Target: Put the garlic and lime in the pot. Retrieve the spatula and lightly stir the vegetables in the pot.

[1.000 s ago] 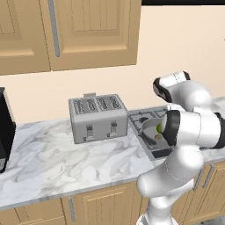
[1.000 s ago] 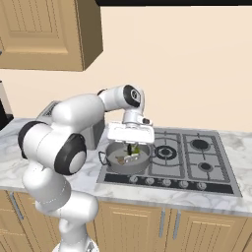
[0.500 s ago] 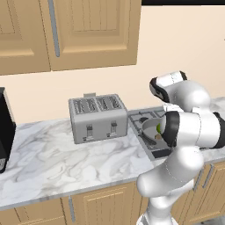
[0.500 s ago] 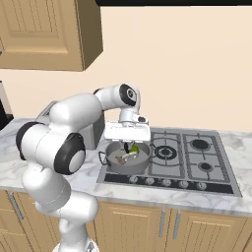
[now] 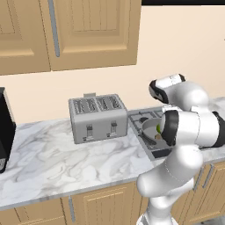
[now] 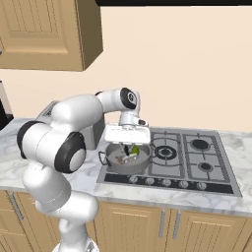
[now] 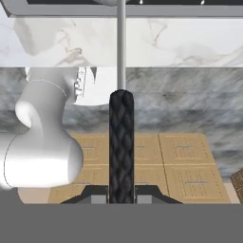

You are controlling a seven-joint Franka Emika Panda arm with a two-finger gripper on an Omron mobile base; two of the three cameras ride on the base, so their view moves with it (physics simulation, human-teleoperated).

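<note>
The grey pot [image 6: 112, 166] stands on the hob's front left burner; its rim [image 5: 146, 122] also shows past my forearm. Inside it lies the bright green lime [image 6: 134, 149] [image 5: 158, 128]. I cannot make out the garlic under the hand. My gripper [image 6: 129, 145] hangs low over the pot, pointing down. In the hand view the gripper [image 7: 121, 198] is shut on the black handle of the spatula [image 7: 121, 142]. The spatula's thin grey shaft runs straight away from the hand to a flat grey head at that view's top edge.
A silver four-slot toaster [image 5: 97, 117] stands on the marble counter [image 5: 66, 162] just left of the hob [image 6: 197, 157]. A black appliance [image 5: 4, 127] sits at the counter's far left. Wooden wall cabinets [image 5: 88, 30] hang above. My own forearm [image 5: 193, 129] hides part of the pot.
The hand has shifted slightly left over the pot, still shut on the spatula. The lime has barely moved.
</note>
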